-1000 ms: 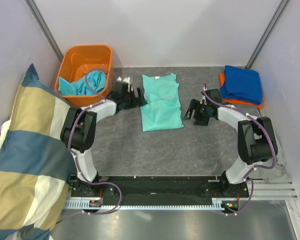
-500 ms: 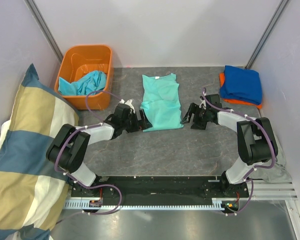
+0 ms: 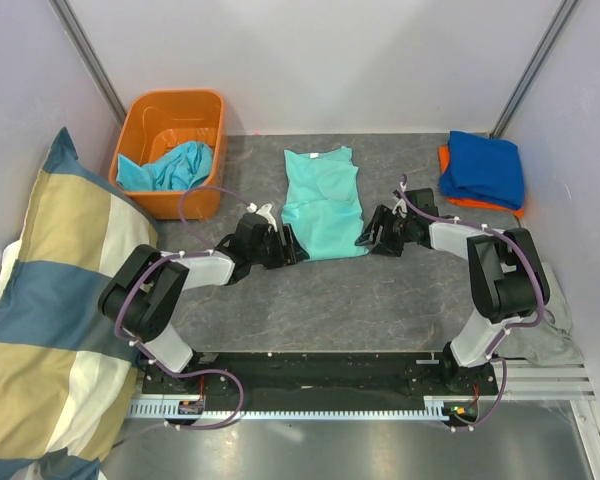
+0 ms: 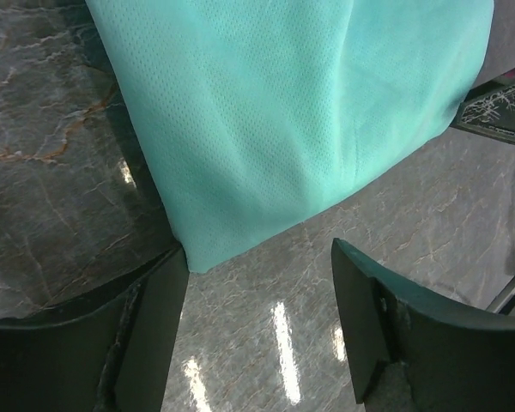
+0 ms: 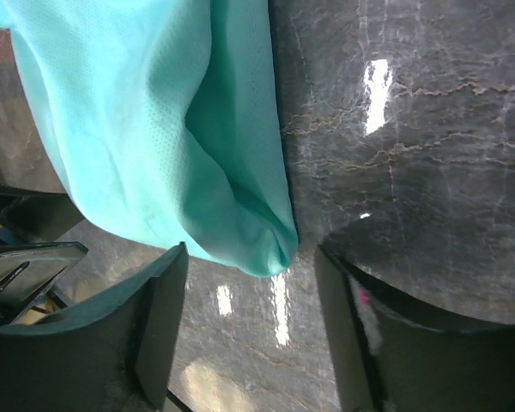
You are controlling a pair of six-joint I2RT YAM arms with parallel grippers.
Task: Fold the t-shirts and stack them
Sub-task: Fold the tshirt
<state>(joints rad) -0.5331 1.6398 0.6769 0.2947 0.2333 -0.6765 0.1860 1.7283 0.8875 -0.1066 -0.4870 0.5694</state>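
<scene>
Here, at the near edge of the dark marble-patterned table (image 3: 380, 300), I have both arms reaching inward from their bases. A blue-and-cream striped pillow (image 3: 50, 320) leans off the table's left edge, and a grey cloth (image 3: 550, 335) lies bunched at the near right corner.

Toward the middle of the table, the left gripper (image 3: 292, 248) sits low at the near left corner of the mint-teal t-shirt (image 3: 323, 205). In the left wrist view its jaws stand apart (image 4: 257, 283), and the shirt's corner (image 4: 283, 112) points into the gap close beside the left finger (image 4: 150, 318), not clamped. The right gripper (image 3: 365, 238) mirrors it at the shirt's near right corner. In the right wrist view its jaws are also spread (image 5: 249, 283), with the rounded fold of fabric (image 5: 154, 146) hanging just between the fingertips, unpinched.

The shirt itself lies flat as a long narrow panel at the table's centre, collar toward the far edge.

In the far left corner an orange bin (image 3: 170, 100) holds crumpled turquoise t-shirts (image 3: 170, 165). In the far right corner a folded royal blue t-shirt (image 3: 483, 168) rests on top of an orange t-shirt (image 3: 446, 158), only the orange one's edges showing.
</scene>
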